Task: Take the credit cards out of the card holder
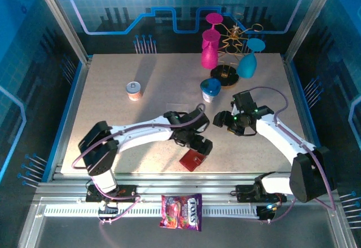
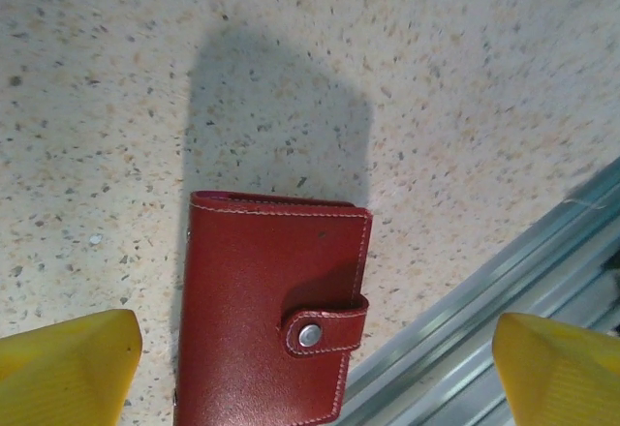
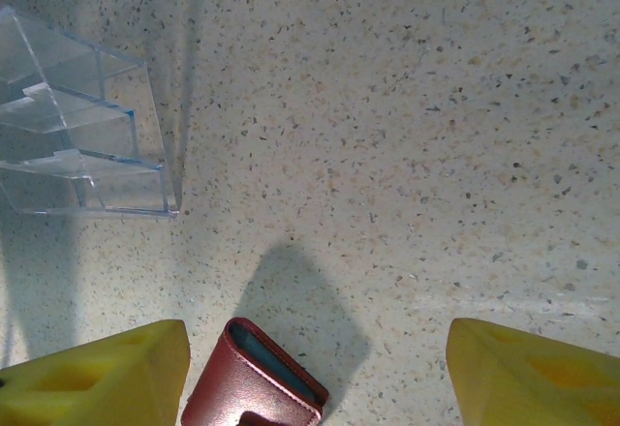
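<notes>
The card holder [image 1: 193, 159] is a dark red wallet lying flat on the table near the front edge. It is closed, with its side tab [image 2: 325, 326] snapped down. The credit cards are hidden inside; a dark sliver shows between its covers [image 3: 276, 363]. My left gripper [image 1: 198, 142] hovers just above the card holder [image 2: 266, 300], open, with a yellow fingertip [image 2: 60, 370] on either side and nothing gripped. My right gripper [image 1: 228, 121] is open a little to the right and farther back. The card holder [image 3: 247, 387] lies by its left fingertip [image 3: 97, 378].
A clear acrylic tray [image 3: 82, 131] stands on the table ahead of my right gripper. At the back are pink and blue glasses on a gold rack [image 1: 231, 51], a small can [image 1: 133, 91] and a blue-lidded cup [image 1: 210, 89]. The metal front rail [image 2: 484, 319] runs close by the card holder.
</notes>
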Action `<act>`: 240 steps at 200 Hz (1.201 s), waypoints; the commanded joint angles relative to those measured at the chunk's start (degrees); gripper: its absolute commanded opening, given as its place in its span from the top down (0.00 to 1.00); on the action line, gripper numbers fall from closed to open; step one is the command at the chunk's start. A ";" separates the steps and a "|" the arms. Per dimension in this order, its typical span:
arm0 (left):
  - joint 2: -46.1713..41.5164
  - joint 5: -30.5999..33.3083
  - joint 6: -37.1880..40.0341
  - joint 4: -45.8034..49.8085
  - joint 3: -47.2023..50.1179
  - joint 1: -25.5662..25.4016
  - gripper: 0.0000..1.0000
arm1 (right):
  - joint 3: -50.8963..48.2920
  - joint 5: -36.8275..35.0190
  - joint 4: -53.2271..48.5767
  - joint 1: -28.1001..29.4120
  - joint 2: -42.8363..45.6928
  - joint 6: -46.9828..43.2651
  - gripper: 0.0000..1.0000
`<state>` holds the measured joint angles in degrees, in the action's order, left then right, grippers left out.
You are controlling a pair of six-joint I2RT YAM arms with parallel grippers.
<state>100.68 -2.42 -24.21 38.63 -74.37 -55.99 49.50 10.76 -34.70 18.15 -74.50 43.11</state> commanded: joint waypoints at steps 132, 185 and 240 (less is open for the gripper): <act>12.56 1.18 3.33 4.43 -0.94 -3.87 0.02 | -0.85 1.80 -1.96 -3.16 2.45 -1.98 0.28; 13.05 2.21 4.74 5.35 -0.53 -3.87 0.07 | -1.16 2.24 -1.53 -3.20 2.35 -1.37 0.28; 12.31 5.33 3.67 6.67 -2.11 -3.78 0.16 | -1.07 2.24 -1.47 -3.15 2.31 -1.36 0.28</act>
<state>112.55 2.35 -20.43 43.24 -76.23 -59.53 48.60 12.29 -35.14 15.68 -73.06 41.71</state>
